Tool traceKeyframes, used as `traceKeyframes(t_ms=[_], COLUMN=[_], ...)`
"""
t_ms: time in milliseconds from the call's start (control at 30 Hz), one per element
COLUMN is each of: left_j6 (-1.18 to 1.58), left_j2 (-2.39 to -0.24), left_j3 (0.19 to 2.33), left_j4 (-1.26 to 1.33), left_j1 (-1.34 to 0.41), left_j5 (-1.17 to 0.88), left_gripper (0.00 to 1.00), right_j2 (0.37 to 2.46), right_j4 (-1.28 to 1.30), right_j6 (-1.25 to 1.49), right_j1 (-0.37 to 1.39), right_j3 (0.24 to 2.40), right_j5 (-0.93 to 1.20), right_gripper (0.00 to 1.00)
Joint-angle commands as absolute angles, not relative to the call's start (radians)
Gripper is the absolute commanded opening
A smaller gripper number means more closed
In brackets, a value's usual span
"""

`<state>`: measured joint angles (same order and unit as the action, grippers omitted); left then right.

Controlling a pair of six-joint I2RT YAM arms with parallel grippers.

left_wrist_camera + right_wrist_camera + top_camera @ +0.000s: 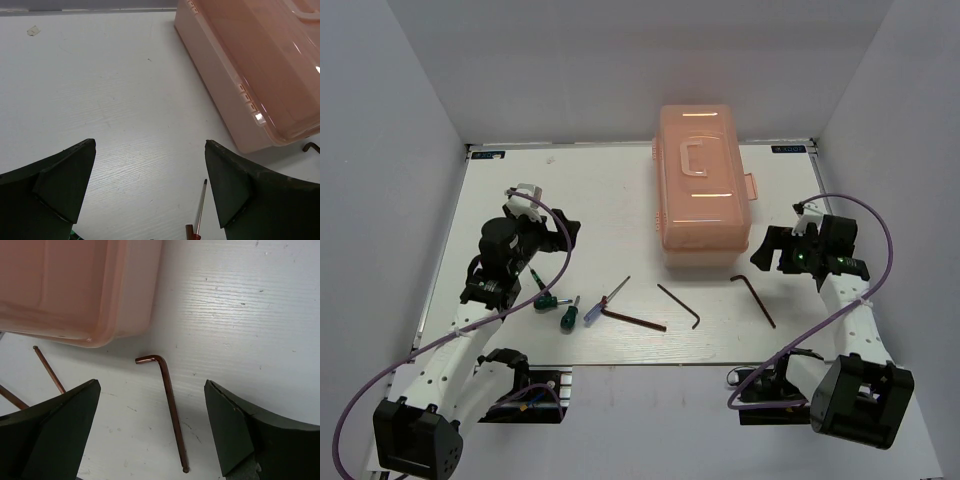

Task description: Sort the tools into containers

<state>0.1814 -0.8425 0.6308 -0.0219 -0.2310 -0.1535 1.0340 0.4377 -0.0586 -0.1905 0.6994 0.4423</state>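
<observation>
The salmon-pink toolbox point(705, 185) stands closed at the back middle, so its compartments are hidden. Three dark hex keys point(753, 298) point(680, 305) point(635, 318) lie in front of it. Three green-handled screwdrivers point(548, 296) point(568, 316) and a blue-handled one point(592, 310) lie to their left. My left gripper point(560, 235) is open and empty above the table, left of the toolbox point(260, 75); a screwdriver shaft point(201, 207) shows by its right finger. My right gripper point(770, 250) is open above the right hex key point(170, 400), by the toolbox corner point(75, 290).
White walls close in the table on the left, back and right. Purple cables point(865, 225) loop from both arms. A second hex key point(49, 369) lies left of the right gripper's left finger. A small scrap of tape point(33, 31) lies near the back edge.
</observation>
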Motion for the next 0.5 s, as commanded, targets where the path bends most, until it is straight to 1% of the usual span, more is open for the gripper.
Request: traceKeyframes(t_ms=[0,167,300,367,400,433,467], left_j6=[0.184,0.184,0.184,0.184,0.184,0.184,0.184], left_j2=[-0.836,-0.845,-0.845,-0.845,-0.845,-0.854,-0.854], left_j3=[0.638,0.638,0.638,0.638,0.638,0.638,0.638], left_j4=[-0.006,-0.006,-0.006,-0.006,-0.006,-0.006,-0.006], left_j1=[-0.229,-0.229,-0.229,-0.229,-0.229,-0.229,-0.229], left_j5=[-0.184,-0.193,-0.193,-0.202,-0.202,-0.212,-0.212], left_gripper=[1.00,1.00,1.00,1.00,0.95,0.90,0.84], right_j2=[1.002,0.970,0.963,0.962,0.957,0.954,0.940], right_j4=[0.403,0.422,0.436,0.465,0.472,0.489,0.508], right_j6=[-0.063,-0.172,-0.196,-0.254,-0.279,-0.308,-0.305], right_j1=[-0.201,-0.207,-0.210,-0.213,-0.213,-0.215,-0.212], right_j3=[0.730,0.710,0.709,0.709,0.710,0.724,0.745], right_j5=[0.501,0.621,0.649,0.652,0.676,0.680,0.684], right_gripper=[0.91,0.91,0.91,0.91,0.86,0.71,0.50])
